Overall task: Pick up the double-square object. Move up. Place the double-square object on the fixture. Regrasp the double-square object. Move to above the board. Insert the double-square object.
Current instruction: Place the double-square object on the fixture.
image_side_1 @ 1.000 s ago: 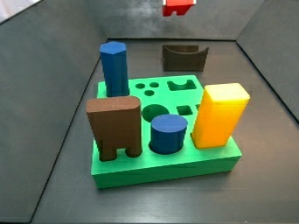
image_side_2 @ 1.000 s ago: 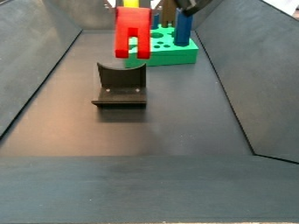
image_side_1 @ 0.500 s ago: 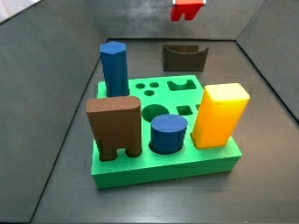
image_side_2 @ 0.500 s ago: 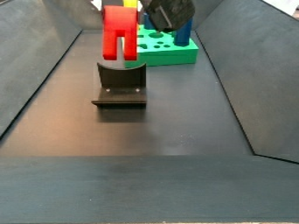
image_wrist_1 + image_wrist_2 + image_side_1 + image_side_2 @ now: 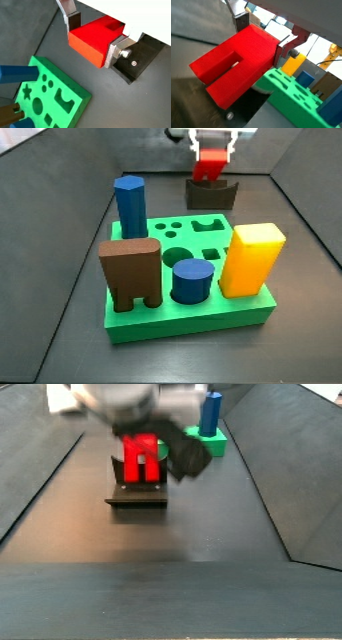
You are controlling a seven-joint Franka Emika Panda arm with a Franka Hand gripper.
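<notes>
Red plastic, the blocky double-square object (image 5: 97, 40) sits clamped between the silver-plated gripper (image 5: 93, 31) fingers, held right over the dark notched fixture (image 5: 210, 195); in a side view it hangs beyond the thick green board (image 5: 190, 278) with cut-out holes

The board (image 5: 187, 308) is seen close from above in a side view; the fixture (image 5: 138, 488) lies nearer in a side view. The gripper (image 5: 93, 36) is framed closely in both wrist views.
</notes>
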